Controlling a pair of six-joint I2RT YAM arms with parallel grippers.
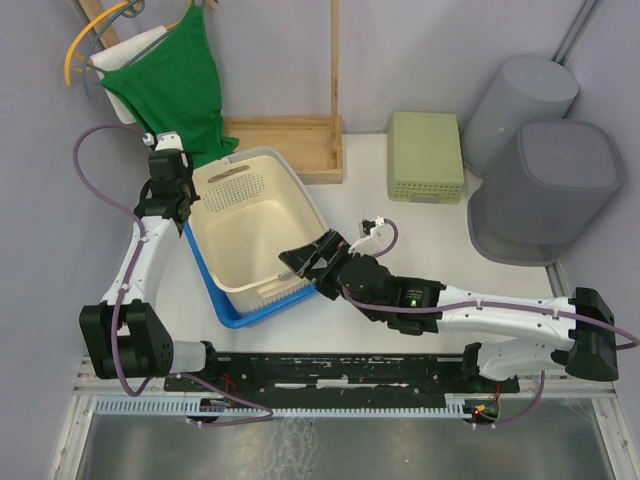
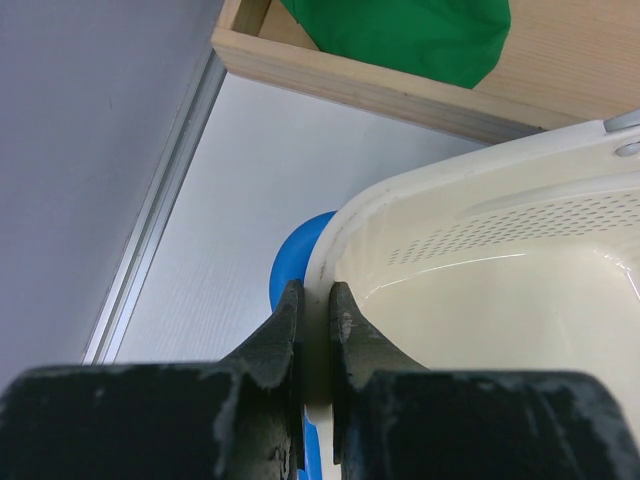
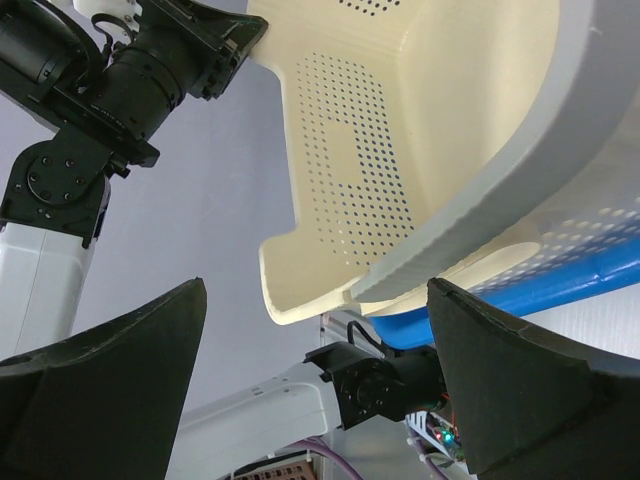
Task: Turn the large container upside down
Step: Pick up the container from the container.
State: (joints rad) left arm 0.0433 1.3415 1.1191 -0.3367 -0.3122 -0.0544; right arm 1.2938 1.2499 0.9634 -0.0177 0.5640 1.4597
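Observation:
The large container point(image 1: 250, 225) is a cream perforated basket, tilted and nested over a blue basket point(image 1: 228, 300). A grey rim point(image 1: 283, 165) shows behind it. My left gripper point(image 1: 184, 208) is shut on the container's left rim; in the left wrist view the fingers point(image 2: 290, 330) pinch the cream rim point(image 2: 330, 240), with blue plastic point(image 2: 292, 265) just beneath. My right gripper point(image 1: 306, 262) stands open at the container's near right corner. In the right wrist view the cream rim point(image 3: 340, 200) hangs just above the gap of the wide-open right gripper point(image 3: 318, 290), untouched by the fingers.
A green cloth point(image 1: 175, 80) hangs over a wooden frame point(image 1: 290, 145) at the back. A pale green box point(image 1: 427, 155) sits right of it. Two grey upturned bins point(image 1: 545, 190) stand at the far right. The left wall is close behind the left arm.

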